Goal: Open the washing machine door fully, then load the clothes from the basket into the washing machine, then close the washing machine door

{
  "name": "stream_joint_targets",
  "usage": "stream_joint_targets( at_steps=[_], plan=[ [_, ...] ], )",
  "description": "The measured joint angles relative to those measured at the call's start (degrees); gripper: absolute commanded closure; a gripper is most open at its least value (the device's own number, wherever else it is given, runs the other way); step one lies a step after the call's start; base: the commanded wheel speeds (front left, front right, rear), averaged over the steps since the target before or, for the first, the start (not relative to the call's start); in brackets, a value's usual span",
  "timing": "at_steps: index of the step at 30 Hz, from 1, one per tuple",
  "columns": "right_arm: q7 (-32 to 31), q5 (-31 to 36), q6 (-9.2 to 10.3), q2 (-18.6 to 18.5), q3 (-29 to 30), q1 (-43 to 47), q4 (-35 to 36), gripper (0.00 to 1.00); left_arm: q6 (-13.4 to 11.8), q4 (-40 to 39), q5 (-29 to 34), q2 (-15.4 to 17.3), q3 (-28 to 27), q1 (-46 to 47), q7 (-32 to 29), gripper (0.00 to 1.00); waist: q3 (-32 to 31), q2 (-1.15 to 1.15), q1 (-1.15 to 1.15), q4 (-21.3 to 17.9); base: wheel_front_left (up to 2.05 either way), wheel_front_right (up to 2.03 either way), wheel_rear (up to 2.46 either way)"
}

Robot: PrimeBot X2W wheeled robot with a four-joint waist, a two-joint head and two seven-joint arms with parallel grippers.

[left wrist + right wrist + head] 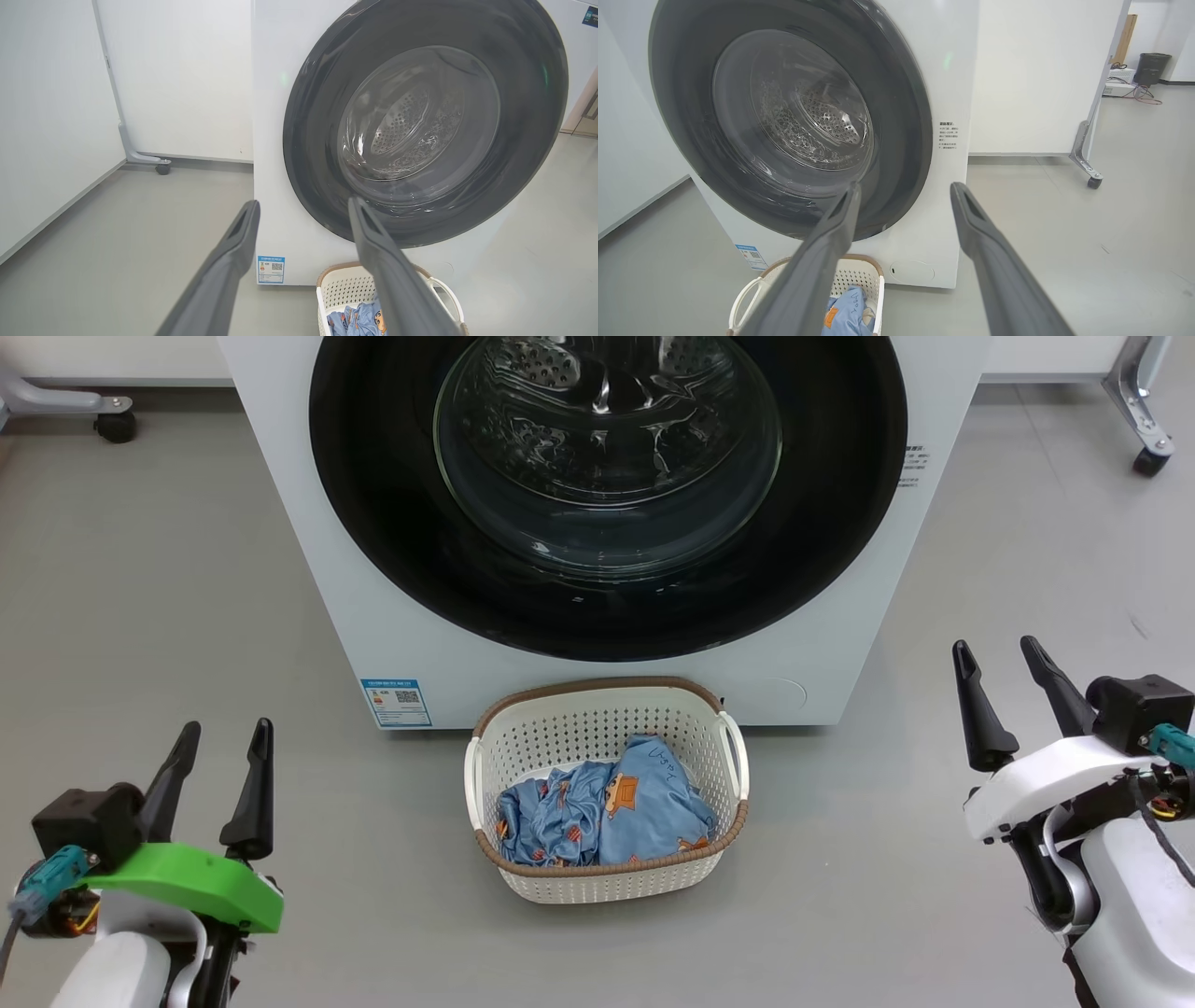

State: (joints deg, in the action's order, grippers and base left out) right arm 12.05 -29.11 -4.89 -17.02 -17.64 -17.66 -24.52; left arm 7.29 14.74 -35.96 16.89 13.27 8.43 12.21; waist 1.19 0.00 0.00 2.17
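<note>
The white washing machine [308,551] stands straight ahead with its glossy black round door [392,523] shut flat against the front; the steel drum shows through the glass bowl. On the floor just before it sits the cream perforated basket [607,719], holding crumpled light blue clothes [611,807] with orange-brown figures. My left gripper [224,733] hangs open at the lower left, well apart from the basket. My right gripper [997,649] stands open at the right, level with the machine's lower corner. Both wrist views show the door [317,154] [906,140] beyond empty open fingers.
Grey floor surrounds the machine. A wheeled frame leg [112,420] stands at the back left and another [1144,439] at the back right. White panel walls [177,79] flank the machine. A blue sticker [397,702] and round hatch [780,693] mark its lower front.
</note>
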Motion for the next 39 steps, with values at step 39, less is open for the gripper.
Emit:
stream_joint_targets(
  at_steps=[39],
  plan=[
    [2.43,3.83,-1.01,0.86,2.15,-1.85,-2.33,0.00,0.01,1.15,6.89,0.16,0.03,0.32,2.23,0.00,0.67,0.00,0.00,0.15,0.00,0.00,0.00]
  ],
)
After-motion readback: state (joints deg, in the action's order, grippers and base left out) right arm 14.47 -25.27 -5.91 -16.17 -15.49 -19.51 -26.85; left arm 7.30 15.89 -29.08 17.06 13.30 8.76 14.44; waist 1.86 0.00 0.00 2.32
